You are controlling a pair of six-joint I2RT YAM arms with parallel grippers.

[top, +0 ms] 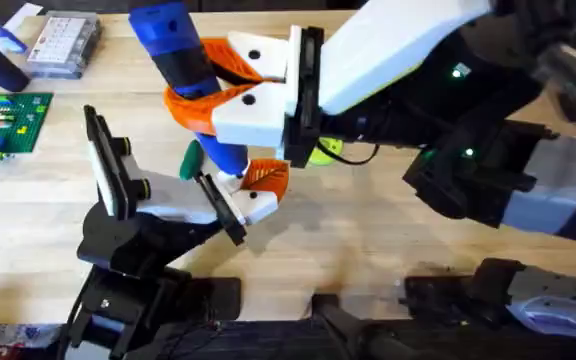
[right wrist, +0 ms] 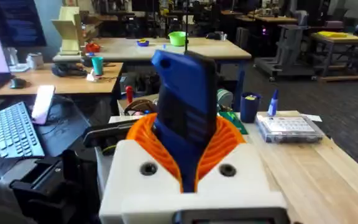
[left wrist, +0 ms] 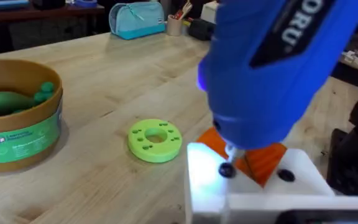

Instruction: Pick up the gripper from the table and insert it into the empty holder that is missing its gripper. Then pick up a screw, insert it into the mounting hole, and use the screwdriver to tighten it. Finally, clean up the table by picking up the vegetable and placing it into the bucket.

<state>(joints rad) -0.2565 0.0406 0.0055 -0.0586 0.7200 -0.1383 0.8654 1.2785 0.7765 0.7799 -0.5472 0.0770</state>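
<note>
Right gripper point(top: 230, 85) was clenched on the screwdriver point(top: 183, 60), its white fingers with orange ribbed pads point(right wrist: 143, 134) pressed on both sides of the blue body. The tool was tilted, with its butt toward the far side of the table and its narrow end pointing down at the holder point(top: 118, 190).

In the left wrist view the screwdriver's tip point(left wrist: 230, 152) sat on a small dark screw point(left wrist: 226, 169) in the white block of the gripper point(left wrist: 204, 171), with a light glowing at the tool's nose. The block's orange pad point(left wrist: 263, 158) showed just behind the tip. In the overhead view the same piece point(top: 258, 195) lay against the holder's flat black-and-white plate point(top: 223, 205), near the table's middle.

Left gripper point(left wrist: 272, 208) - closed.

Vegetable point(top: 190, 160) lay on the table point(top: 368, 250), just beside the screwdriver's lower end and between it and the holder's upright panel - not in the bucket. The bucket point(left wrist: 23, 134) was tan with a green label, stood well apart from the block, and had light green pieces point(left wrist: 8, 99) inside. A lime-yellow disc point(left wrist: 155, 140) with a hole lay flat between the bucket and the white block.

At the far left of the table were a clear parts box point(top: 63, 45) and a green brick plate point(top: 6, 122).
</note>
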